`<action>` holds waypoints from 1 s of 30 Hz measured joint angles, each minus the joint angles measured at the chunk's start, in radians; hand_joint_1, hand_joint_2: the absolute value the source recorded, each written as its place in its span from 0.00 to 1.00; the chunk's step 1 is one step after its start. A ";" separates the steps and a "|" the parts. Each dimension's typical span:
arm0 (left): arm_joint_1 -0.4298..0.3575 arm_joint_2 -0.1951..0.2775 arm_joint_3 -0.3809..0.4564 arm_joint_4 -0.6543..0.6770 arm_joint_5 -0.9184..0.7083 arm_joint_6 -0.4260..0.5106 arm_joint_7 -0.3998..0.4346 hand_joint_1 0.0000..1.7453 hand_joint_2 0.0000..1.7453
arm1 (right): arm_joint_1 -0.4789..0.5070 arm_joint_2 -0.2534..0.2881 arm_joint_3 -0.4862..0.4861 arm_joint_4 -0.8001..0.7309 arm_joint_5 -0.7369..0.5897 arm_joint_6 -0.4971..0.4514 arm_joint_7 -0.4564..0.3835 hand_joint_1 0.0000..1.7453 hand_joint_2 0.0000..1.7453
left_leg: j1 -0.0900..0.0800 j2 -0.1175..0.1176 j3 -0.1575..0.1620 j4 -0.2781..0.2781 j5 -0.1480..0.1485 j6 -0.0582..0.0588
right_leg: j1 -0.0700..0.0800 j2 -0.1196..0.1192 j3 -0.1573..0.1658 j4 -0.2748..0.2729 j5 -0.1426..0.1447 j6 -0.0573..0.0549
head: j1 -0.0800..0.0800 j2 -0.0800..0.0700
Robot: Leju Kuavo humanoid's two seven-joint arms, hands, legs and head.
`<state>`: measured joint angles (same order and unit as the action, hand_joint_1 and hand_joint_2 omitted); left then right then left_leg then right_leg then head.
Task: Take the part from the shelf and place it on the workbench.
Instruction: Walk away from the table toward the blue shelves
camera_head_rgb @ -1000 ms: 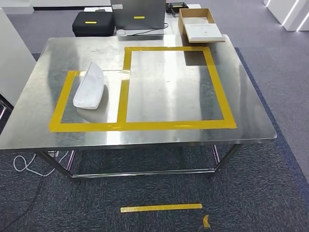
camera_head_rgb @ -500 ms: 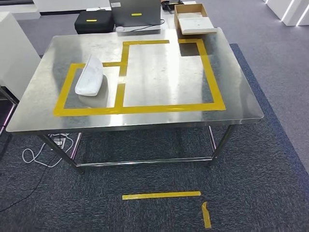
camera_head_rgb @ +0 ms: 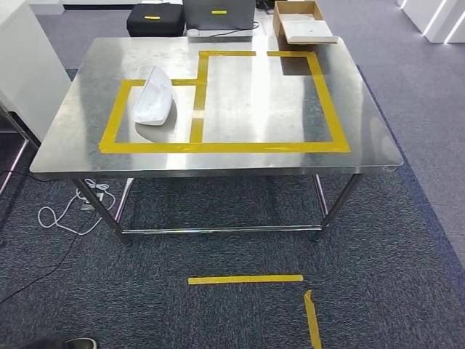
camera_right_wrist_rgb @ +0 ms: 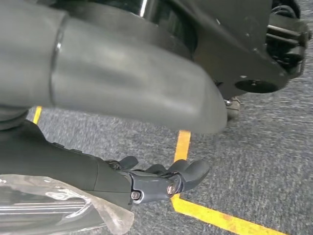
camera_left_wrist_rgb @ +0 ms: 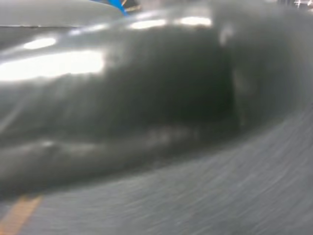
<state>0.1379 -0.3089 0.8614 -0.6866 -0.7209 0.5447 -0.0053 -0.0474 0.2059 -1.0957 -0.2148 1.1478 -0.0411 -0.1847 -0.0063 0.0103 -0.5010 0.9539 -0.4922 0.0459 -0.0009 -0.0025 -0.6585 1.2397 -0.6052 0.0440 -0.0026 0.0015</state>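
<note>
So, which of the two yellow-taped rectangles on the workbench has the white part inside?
The smaller rectangle on the left holds the white part; the larger rectangle holds nothing.

White curved plastic part [camera_head_rgb: 152, 104] lies on stainless steel desk [camera_head_rgb: 82, 138], inside left yellow tape rectangle [camera_head_rgb: 116, 116]. Open cardboard box [camera_head_rgb: 301, 21] at desk's far right corner. Black case [camera_head_rgb: 155, 19] behind desk. Yellow tape strip [camera_head_rgb: 245, 279] on floor in front.

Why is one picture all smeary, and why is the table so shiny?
Left wrist view: motion blur smears everything into dark streaks with stretched white glare, so nothing there can be identified. Head view: sharp; the steel workbench mirrors the ceiling lights as pale patches and reflects the white part beside it. Right wrist view: the right hand is fairly sharp, the grey cover nearest the lens soft.
</note>
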 joint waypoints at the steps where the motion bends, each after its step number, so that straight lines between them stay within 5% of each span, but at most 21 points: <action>1: -0.008 0.003 0.002 0.048 -0.040 -0.028 0.013 0.00 0.00 | 0.000 -0.001 0.001 0.000 0.012 0.001 0.004 0.00 0.00 | -0.002 0.000 -0.007 0.006 0.002 -0.001 | 0.001 0.000 0.038 -0.051 0.024 -0.003 | 0.000 0.000; 3: -0.023 0.007 0.001 0.125 -0.099 -0.068 0.021 0.00 0.00 | -0.003 -0.004 0.007 0.000 0.035 0.001 0.014 0.00 0.00 | -0.006 0.000 -0.017 0.020 0.003 -0.004 | 0.002 0.000 0.130 -0.193 0.064 -0.012 | 0.000 0.000; 5: -0.037 0.012 -0.001 0.181 -0.123 -0.084 0.021 0.00 0.00 | -0.006 -0.006 0.015 0.000 0.049 0.002 0.023 0.00 0.00 | -0.009 0.001 -0.024 0.029 0.005 -0.010 | 0.005 0.000 0.173 -0.272 0.072 -0.021 | -0.001 0.000; 9: -0.054 0.025 -0.008 0.255 -0.172 -0.151 -0.005 0.00 0.00 | -0.002 -0.006 0.036 0.001 0.097 0.001 0.049 0.00 0.00 | -0.007 -0.003 -0.036 0.051 -0.006 -0.031 | 0.002 -0.006 0.172 -0.285 0.086 -0.043 | -0.003 0.000; 13: -0.073 0.055 -0.044 0.320 -0.284 -0.232 -0.031 0.00 0.00 | -0.004 -0.007 0.087 0.002 0.172 -0.006 0.064 0.00 0.00 | 0.007 -0.007 -0.123 0.272 -0.136 -0.057 | -0.002 -0.025 0.164 -0.284 0.100 -0.053 | -0.013 0.000; 15: -0.081 0.070 -0.065 0.349 -0.336 -0.258 -0.016 0.00 0.00 | -0.004 -0.007 0.111 0.003 0.189 -0.016 0.041 0.00 0.00 | 0.012 -0.006 -0.132 0.312 -0.134 -0.063 | -0.002 -0.038 0.158 -0.280 0.102 -0.052 | -0.013 0.000; 16: -0.084 0.078 -0.078 0.362 -0.367 -0.279 0.000 0.00 0.00 | -0.005 -0.007 0.121 0.003 0.195 -0.020 0.027 0.00 0.00 | 0.014 -0.004 -0.111 0.274 -0.105 -0.063 | -0.002 -0.046 0.157 -0.278 0.101 -0.051 | -0.013 0.000; 19: -0.094 0.098 -0.138 0.401 -0.481 -0.363 0.079 0.00 0.00 | -0.008 -0.008 0.153 0.003 0.222 -0.017 0.010 0.00 0.00 | 0.011 0.046 -0.022 0.081 -0.020 -0.056 | 0.002 -0.067 0.156 -0.271 0.097 -0.041 | -0.013 0.000; 21: -0.102 0.105 -0.187 0.423 -0.536 -0.408 0.125 0.00 0.00 | -0.009 -0.008 0.176 0.003 0.245 -0.004 0.022 0.00 0.00 | 0.004 0.064 -0.014 0.041 -0.014 -0.043 | 0.007 -0.085 0.152 -0.267 0.096 -0.030 | -0.011 0.000; 23: -0.104 0.111 -0.227 0.438 -0.570 -0.414 0.143 0.00 0.00 | -0.010 -0.009 0.199 0.004 0.269 0.009 0.047 0.00 0.00 | 0.004 0.044 -0.022 0.037 -0.007 -0.028 | 0.006 -0.098 0.149 -0.265 0.093 -0.019 | -0.010 0.000; 25: -0.105 0.118 -0.261 0.444 -0.599 -0.379 0.138 0.00 0.00 | -0.010 -0.010 0.224 0.005 0.299 0.017 0.077 0.00 0.00 | 0.006 0.025 -0.027 0.032 0.002 -0.012 | 0.002 -0.065 0.130 -0.226 0.059 -0.008 | -0.006 0.000; 28: -0.109 0.123 -0.313 0.447 -0.639 -0.310 0.116 0.00 0.00 | 0.000 -0.014 0.263 0.008 0.333 0.011 0.102 0.00 0.00 | 0.004 -0.005 -0.041 0.032 0.013 0.002 | -0.001 -0.006 0.043 -0.031 -0.044 -0.002 | -0.002 0.000; 30: -0.113 0.122 -0.347 0.452 -0.674 -0.286 0.114 0.00 0.00 | 0.006 -0.016 0.285 0.010 0.354 0.010 0.104 0.00 0.00 | 0.000 -0.030 -0.047 0.033 0.018 0.004 | -0.001 -0.001 0.013 0.035 -0.054 -0.004 | -0.003 0.000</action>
<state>0.0253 -0.1874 0.5146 -0.2342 -1.3953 0.2588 0.1089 -0.0413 0.1900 -0.8102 -0.2047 1.5018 -0.0314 -0.0807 -0.0058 -0.0198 -0.5478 0.9866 -0.4741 0.0498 -0.0022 -0.0032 -0.6458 1.2749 -0.6590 0.0399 -0.0052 0.0015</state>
